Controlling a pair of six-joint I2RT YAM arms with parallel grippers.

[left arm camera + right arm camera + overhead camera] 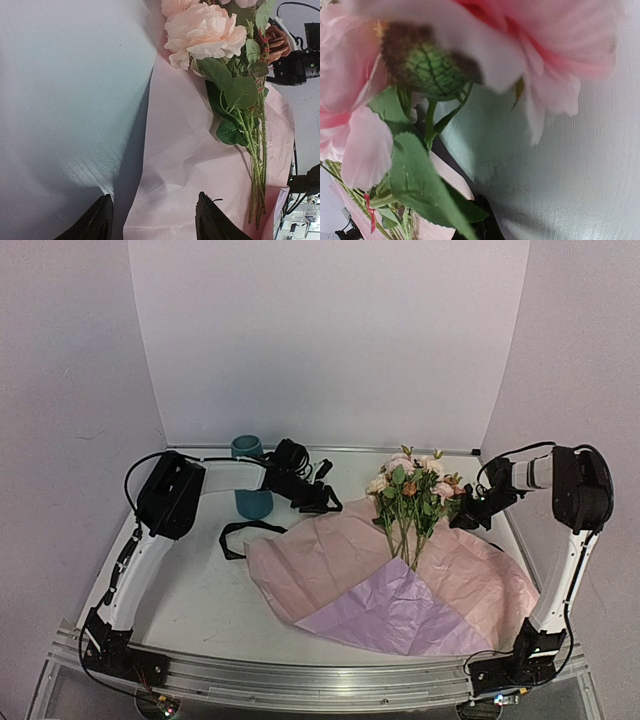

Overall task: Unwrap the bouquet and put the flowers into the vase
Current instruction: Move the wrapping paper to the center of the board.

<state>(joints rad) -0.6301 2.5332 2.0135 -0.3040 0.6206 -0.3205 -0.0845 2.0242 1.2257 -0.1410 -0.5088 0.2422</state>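
I'd call this roughly halfway. The unwrapping looks done: the black ribbon (pixel 240 532) is off and lies loose on the table (pixel 180 590), at about 9 o'clock from the wrapping paper (pixel 400 600). The paper is spread flat, with its lilac side showing at 6 o'clock. The flowers (pixel 412 498) lie bare on top of it, blooms at 12 o'clock and stems pointing to 6. None of them is in the vase (pixel 250 502), which stands upright at 10 o'clock on the table, just behind the left arm and well apart from the flowers.

The left gripper (pixel 154 200) hangs over the paper's 10 o'clock edge, jaws fairly wide with nothing between them. The right gripper (pixel 462 516) sits right against the blooms at their 3 o'clock side, jaws closed. I can't tell if it's pinching a stem or leaf, since the wrist view is all petals. What's left: get hold of the stems, carry them over and drop them in the vase.
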